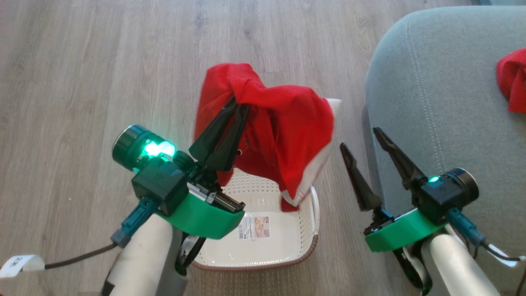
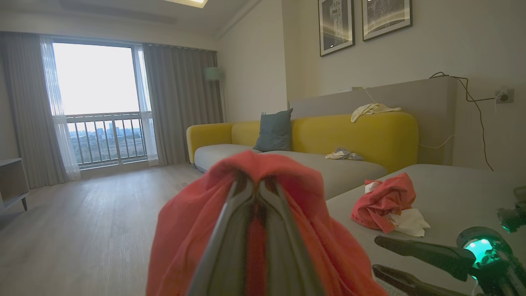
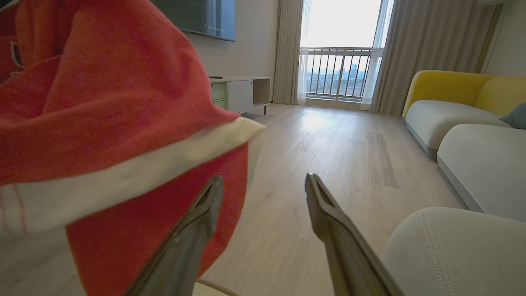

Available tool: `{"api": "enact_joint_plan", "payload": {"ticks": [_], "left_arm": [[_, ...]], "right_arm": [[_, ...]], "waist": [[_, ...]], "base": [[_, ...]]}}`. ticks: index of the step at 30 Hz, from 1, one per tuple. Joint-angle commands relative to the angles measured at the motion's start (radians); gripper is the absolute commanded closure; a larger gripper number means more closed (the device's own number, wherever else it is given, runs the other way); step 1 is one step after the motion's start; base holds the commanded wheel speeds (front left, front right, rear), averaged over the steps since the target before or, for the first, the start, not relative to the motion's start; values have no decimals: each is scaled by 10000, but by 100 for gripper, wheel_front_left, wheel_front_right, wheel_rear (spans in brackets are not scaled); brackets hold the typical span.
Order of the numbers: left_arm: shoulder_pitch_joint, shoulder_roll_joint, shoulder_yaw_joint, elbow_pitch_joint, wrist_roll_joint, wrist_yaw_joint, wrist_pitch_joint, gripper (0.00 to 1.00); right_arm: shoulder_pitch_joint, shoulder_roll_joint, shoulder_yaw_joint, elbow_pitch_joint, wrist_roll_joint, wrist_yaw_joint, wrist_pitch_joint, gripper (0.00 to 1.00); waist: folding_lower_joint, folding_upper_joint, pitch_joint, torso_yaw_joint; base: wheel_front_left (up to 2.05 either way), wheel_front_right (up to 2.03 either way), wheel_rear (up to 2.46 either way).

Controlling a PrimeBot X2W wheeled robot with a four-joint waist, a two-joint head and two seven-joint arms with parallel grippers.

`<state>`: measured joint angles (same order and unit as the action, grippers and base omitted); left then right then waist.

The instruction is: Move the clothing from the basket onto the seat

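**Step in hand:** the carry of the second garment. We find the left fingers [image 1: 220,125] clenched on a bunched fold of a red garment [image 1: 283,135]. It hangs from them at the centre of the head view, over the basket [image 1: 287,242]. Its lowest corner dangles above the basket's open mouth, and we cannot tell whether it is free of the rim. A second red garment [image 1: 511,78] lies crumpled on the seat [image 1: 431,82] at the right edge of the frame. We therefore judge the task about half done, with this piece the last to go. The right fingers [image 1: 356,176] stand spread and hold nothing, at the lower right between basket and seat.

**Next move, in our judgement:** bring the garment rightward to the open right fingers, then close them on it. Let go with the left fingers only once the right ones hold the cloth. The trailing hem could snag the basket or slip to the wood floor [image 1: 102,61].

**Materials:**
- The garment is soft, limp cloth, red with a white band along the hem, draping in loose folds.
- The basket is pale rigid plastic, oval, with perforated walls, a brown woven-look rim and a paper label on its bottom.
- The seat is matte grey-green upholstery with pale stitched seams.
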<state>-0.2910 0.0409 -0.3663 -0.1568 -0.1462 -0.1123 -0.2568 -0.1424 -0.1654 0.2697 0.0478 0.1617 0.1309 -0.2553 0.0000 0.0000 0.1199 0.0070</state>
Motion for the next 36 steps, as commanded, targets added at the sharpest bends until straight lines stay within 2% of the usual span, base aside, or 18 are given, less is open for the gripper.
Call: {"api": "enact_joint_plan", "payload": {"ticks": [1,10,18,24,36], "left_arm": [[-412,94,262,-292,71,-29,-49,100],[-547,93,231,-108,333,-147,-49,100],[-583,93,277,183,451,-176,-49,100],[-743,168,-325,193,660,-181,-49,100],[-710,390,-1714,385,793,-183,-49,100]], "right_arm": [[-83,-209,393,-486,111,-2,-65,0],[-288,-1628,1784,-1641,365,-2,-65,0],[-432,-2915,2932,-2175,501,-2,-65,0],[-709,-3026,2560,-2247,314,-2,-65,0],[-1295,-3377,3030,-2082,-107,-2,57,0]], "waist": [[0,0,26,-48],[0,0,201,-183],[0,0,181,-225],[0,0,226,-162],[0,0,-27,51]], "base": [[0,0,0],[0,0,0],[0,0,0],[0,0,0],[0,0,0]]}}
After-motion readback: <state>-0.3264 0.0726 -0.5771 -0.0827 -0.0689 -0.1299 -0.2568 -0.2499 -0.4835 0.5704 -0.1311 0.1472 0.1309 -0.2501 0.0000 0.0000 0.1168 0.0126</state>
